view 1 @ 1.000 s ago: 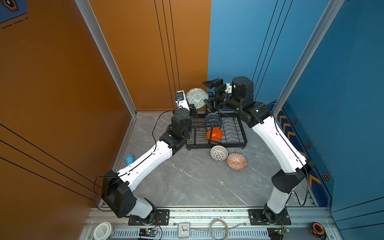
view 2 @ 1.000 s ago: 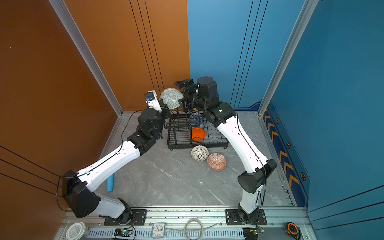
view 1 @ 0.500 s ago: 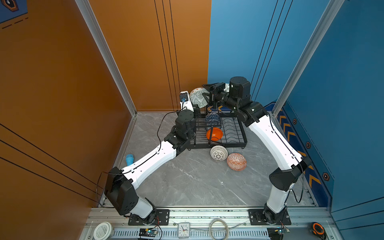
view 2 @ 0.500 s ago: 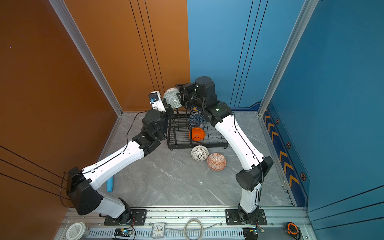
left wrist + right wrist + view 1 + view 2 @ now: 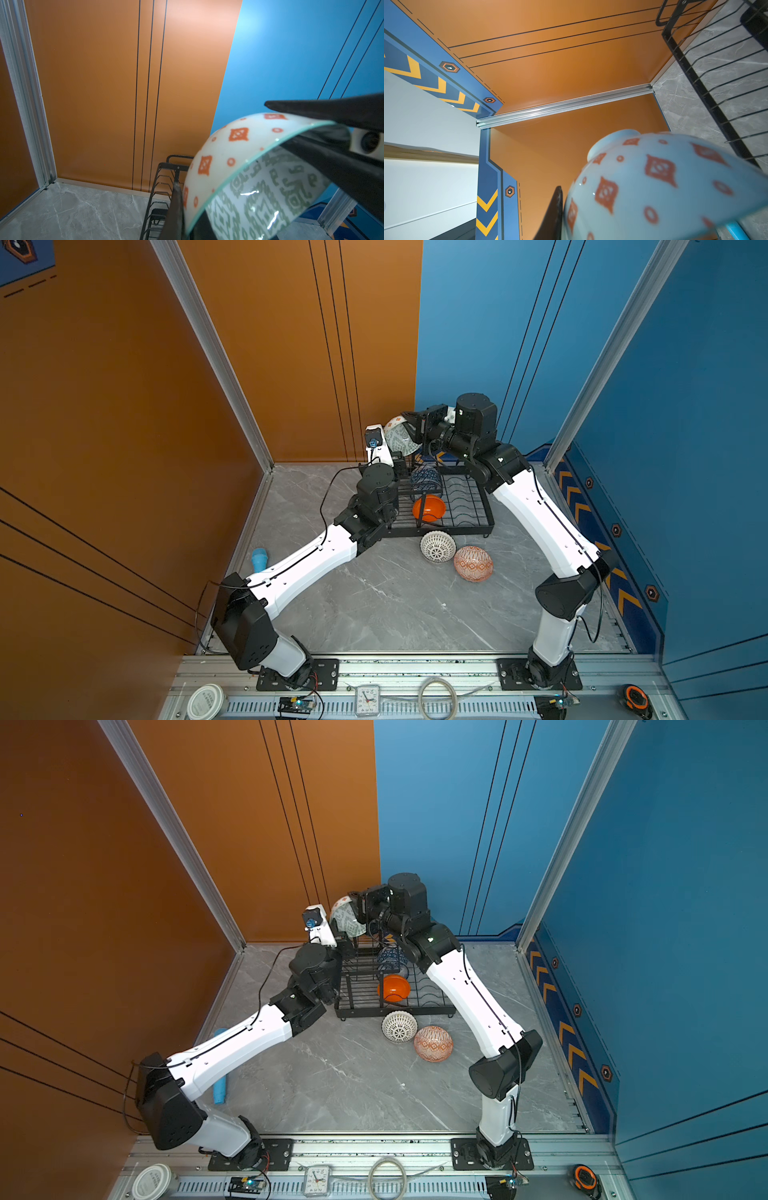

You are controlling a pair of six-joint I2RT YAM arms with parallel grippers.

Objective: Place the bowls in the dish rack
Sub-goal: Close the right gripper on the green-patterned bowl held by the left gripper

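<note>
Nearest, on the open tabletop just in front of the dish rack [image 5: 471, 519], the lattice bowl [image 5: 437, 546] and the orange-white diamond bowl [image 5: 473, 563] lie side by side, seemingly touching. Neither is loaded yet, and both look reachable for either arm. A light-blue cylinder [image 5: 259, 560] lies against the tabletop's left edge, apart from the work.

The rack sits toward the far edge, about midway along it. The glossy orange bowl [image 5: 429, 508] stands on its rim among the wires there, and the blue geometric bowl [image 5: 424, 480] is just behind and higher. Probably they stand on edge so that each takes one slot.

Farthest and highest, the pale green bowl [image 5: 249, 176] hangs in the air above the rack's far end, tilted on its side. The left tool [image 5: 186, 216] is clamped on its rim, one finger outside and one inside. The right tool [image 5: 412, 425] is closed on the opposite rim, its two black fingers [image 5: 332, 112] straddling the edge. With both gripping, this reads as a handover, likely to turn the bowl for slotting.

For writing, the clock [image 5: 367, 700] and the white lid [image 5: 205, 701] on the front rail carry print too small to read. The bowls bear ornament only, and no brand is legible.
</note>
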